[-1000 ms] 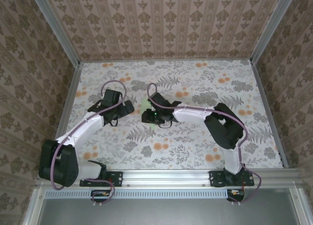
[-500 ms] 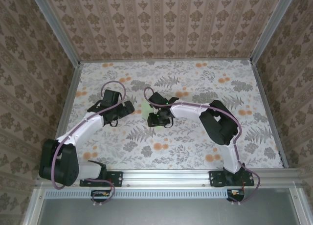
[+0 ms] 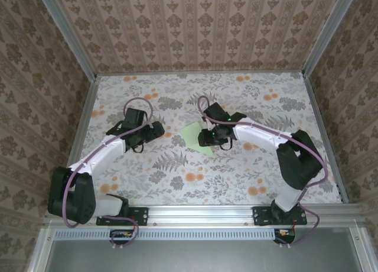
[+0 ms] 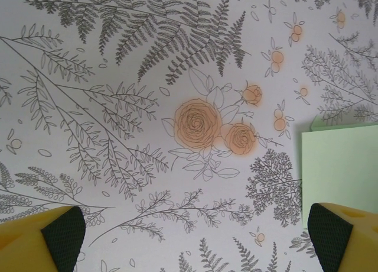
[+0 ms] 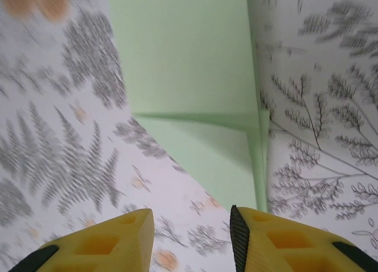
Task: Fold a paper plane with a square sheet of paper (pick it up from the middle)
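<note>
Since it carries everything else, the worktop (image 3: 177, 183) is listed first: flat, printed with grey ferns and orange roses, walled on three sides.

Right arm (image 3: 269, 137): white and black, reaching left toward mid-worktop.

Left arm (image 3: 97, 155): same make, reaching right toward mid-worktop.

Green paper sheet (image 3: 194, 136): pale, plain, lying on the worktop near its middle, between the two claws. The right wrist view shows a crease across it and a narrow folded strip along one edge.

Right claw (image 3: 211, 139): poised over the sheet's right part. Its yellow fingers are partly apart, with nothing between them.

Left claw (image 3: 155, 130): near the sheet's left edge, clear of it. Its fingers are spread wide and empty.
</note>
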Controlling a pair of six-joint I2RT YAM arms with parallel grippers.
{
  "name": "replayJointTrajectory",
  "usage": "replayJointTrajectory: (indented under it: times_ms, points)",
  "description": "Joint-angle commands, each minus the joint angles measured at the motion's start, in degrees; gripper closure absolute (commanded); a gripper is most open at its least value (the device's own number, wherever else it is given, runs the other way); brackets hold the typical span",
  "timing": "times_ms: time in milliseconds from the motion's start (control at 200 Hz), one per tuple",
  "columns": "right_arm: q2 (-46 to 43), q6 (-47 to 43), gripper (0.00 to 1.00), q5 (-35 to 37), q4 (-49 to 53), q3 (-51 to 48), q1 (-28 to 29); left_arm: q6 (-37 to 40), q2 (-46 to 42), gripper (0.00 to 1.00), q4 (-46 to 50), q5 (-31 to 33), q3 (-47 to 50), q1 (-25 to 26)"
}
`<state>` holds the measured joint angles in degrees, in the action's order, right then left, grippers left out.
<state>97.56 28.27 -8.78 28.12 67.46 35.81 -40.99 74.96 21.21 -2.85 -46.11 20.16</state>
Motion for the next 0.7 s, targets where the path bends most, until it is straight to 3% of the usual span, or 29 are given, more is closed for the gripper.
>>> replayJointTrajectory:
  times_ms: [0, 375, 695]
  points:
    - [-0.15, 10.35, 0.59, 4.71, -8.8, -2.98, 0.47, -0.96, 0.49, 0.0, -2.19, -2.2, 0.54, -0.04]
    - [9.2, 17.87, 0.6, 4.87, -10.99, -0.93, 0.93, -1.27, 2.54, 0.0, -4.3, -4.94, 0.23, 1.1]
    - [10.7, 10.21, 0.61, 3.19, -7.64, -3.91, 0.06, -1.5, 3.93, 0.01, -4.86, -7.64, -0.45, 2.46]
